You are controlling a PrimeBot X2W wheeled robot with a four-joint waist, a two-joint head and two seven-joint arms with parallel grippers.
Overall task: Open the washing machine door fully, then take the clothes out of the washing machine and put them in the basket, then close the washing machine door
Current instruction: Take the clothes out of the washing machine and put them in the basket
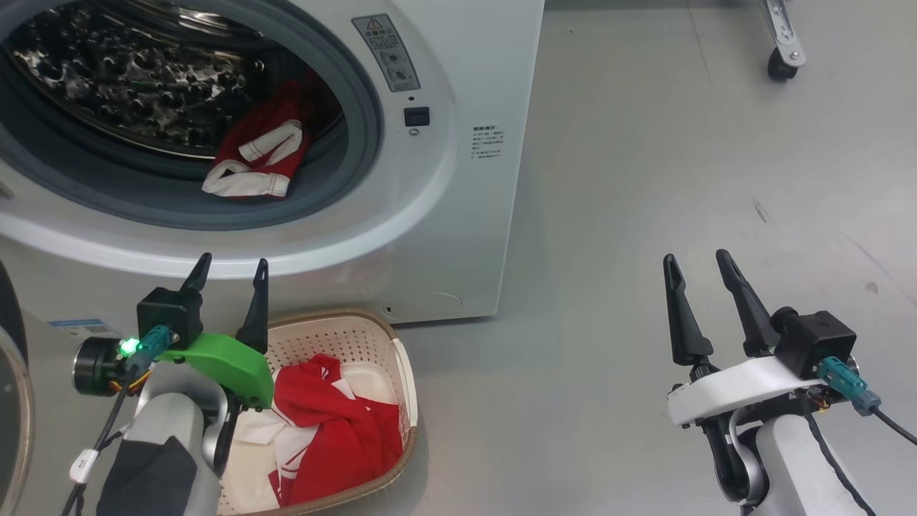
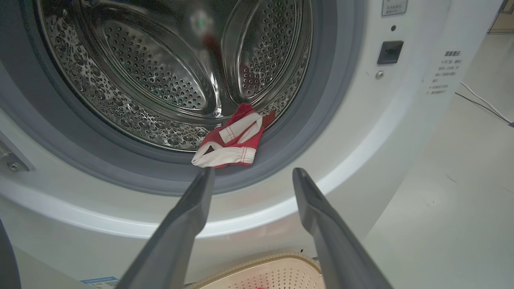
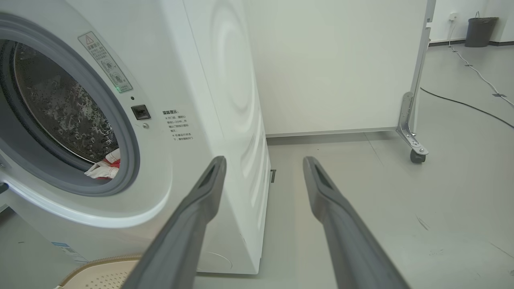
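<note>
- One washing machine (image 1: 458, 215), mouth open; one red-and-white garment (image 1: 258, 154) lies on the grey gasket (image 1: 337, 186) at its lower right lip.
- One basket (image 1: 337, 340) on the floor (image 1: 609, 215) before the machine holds more red-and-white clothes (image 1: 337, 430).
- Left fingers (image 1: 254, 308): spread wide, empty, above the basket's rim.
- Right fingers (image 1: 680, 315): spread wide, empty, over bare floor beside the machine.

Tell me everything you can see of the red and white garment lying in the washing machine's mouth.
The small soft red fabric garment, with white panels and thin stitched trim, lies crumpled and folded over itself at the lower right of the white front-loading washing machine mouth, which stands open. Its white hem rests on the grey rubber gasket. Its red upper part leans back onto the rim of the perforated steel drum. It looks limp, and nothing grips it.
</note>
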